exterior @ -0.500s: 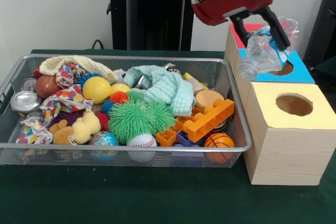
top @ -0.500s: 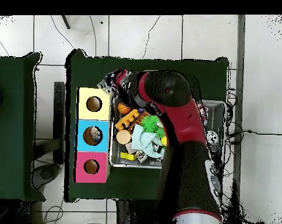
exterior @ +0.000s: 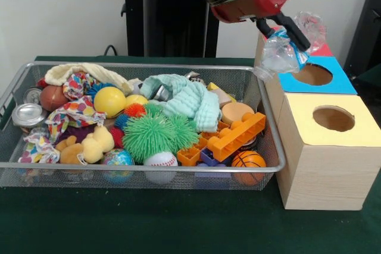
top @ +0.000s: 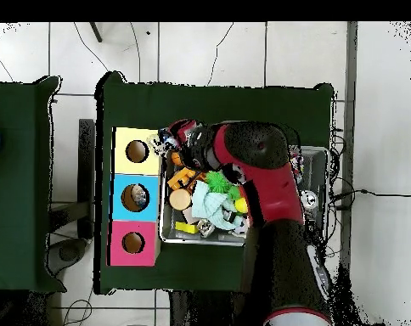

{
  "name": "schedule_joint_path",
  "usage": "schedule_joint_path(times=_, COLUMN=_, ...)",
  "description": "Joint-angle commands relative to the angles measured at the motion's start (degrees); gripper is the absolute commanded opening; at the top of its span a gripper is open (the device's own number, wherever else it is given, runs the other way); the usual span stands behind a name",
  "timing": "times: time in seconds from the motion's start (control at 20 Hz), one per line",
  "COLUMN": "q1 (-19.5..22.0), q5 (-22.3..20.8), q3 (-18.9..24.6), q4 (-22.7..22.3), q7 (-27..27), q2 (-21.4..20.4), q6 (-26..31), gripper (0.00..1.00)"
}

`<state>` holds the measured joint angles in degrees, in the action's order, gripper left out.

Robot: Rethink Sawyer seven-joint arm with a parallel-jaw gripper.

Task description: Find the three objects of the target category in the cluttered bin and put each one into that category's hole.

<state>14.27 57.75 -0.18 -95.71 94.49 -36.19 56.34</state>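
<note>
I am clenching my gripper (exterior: 284, 28) on a thin, dented water bottle (exterior: 280, 53), light, crushable and slippery, so I am pinching its crumpled body gently.

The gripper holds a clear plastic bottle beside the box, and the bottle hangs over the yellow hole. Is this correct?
Not quite. In the overhead view the gripper does hold the crumpled clear bottle at the box, but the bottle hangs at the edge of the yellow panel, next to the yellow hole. The yellow hole lies open, with nothing over it.
</note>
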Motion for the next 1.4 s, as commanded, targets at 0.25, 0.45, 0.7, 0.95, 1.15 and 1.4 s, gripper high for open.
schedule_joint_path(times=0.25, q1=-0.4, q5=22.7, q3=9.3, q4=-18.8, q7=1.9, q2=-0.4, q6=3.3, gripper=0.00)
schedule_joint_path(times=0.45, q1=-2.2, q5=29.2, q3=10.0, q4=-21.2, q7=-1.9, q2=-0.6, q6=5.3, gripper=0.00)
schedule_joint_path(times=0.7, q1=-3.2, q5=32.4, q3=10.8, q4=-22.0, q7=-3.5, q2=0.2, q6=6.2, gripper=0.00)
schedule_joint_path(times=0.95, q1=-3.2, q5=32.9, q3=11.0, q4=-24.0, q7=-3.2, q2=1.1, q6=8.0, gripper=0.00)
schedule_joint_path(times=1.15, q1=-2.6, q5=31.5, q3=10.9, q4=-25.7, q7=-2.3, q2=1.6, q6=9.2, gripper=0.00)
schedule_joint_path(times=1.4, q1=-2.1, q5=28.6, q3=10.9, q4=-26.2, q7=-2.3, q2=3.6, q6=9.8, gripper=0.00)
